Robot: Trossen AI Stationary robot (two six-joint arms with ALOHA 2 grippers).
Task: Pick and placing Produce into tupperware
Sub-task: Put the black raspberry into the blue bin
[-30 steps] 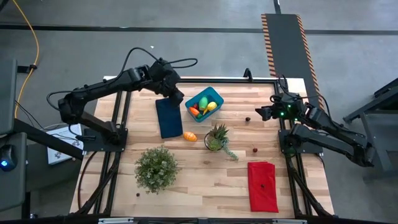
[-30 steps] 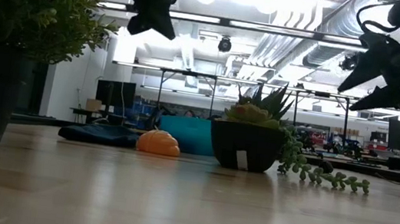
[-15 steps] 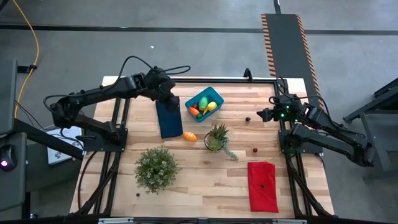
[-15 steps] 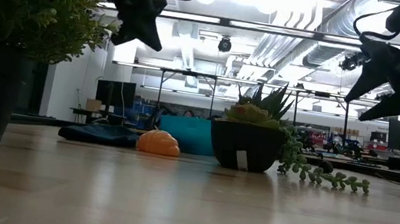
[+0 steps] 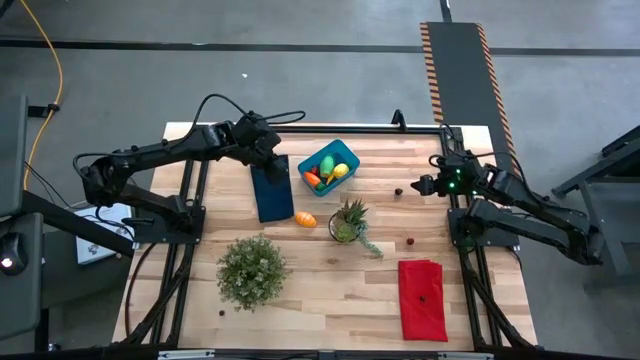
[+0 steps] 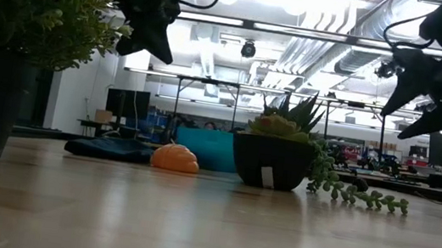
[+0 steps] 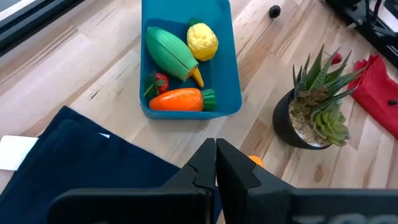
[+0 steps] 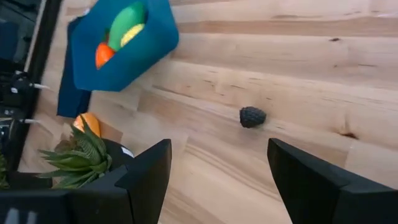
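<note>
Blue tub (image 7: 233, 93) holds a carrot (image 7: 180, 100), green oval (image 7: 171, 53) and lemon (image 7: 202, 39), ahead of the clenched, empty left gripper (image 7: 216, 163) over the dark cloth (image 7: 81, 162). An orange piece (image 5: 306, 219) lies beside that cloth. Right gripper (image 8: 217, 171) hangs released above a small dark berry (image 8: 252, 116).

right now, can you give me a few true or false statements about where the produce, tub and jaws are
1. The blue tub holds a green oval piece, a yellow lemon and a carrot. True.
2. The orange oval piece lies inside the tub. False: it sits on the table beside the dark blue cloth, outside the tub.
3. The left gripper has its jaws shut with nothing between them. True.
4. The right gripper is clamped on the small dark berry. False: its jaws stand open and the berry lies on the wood apart from them.
5. The red cloth covers the tub. False: it lies flat near the table's front right, far from the tub.
</note>
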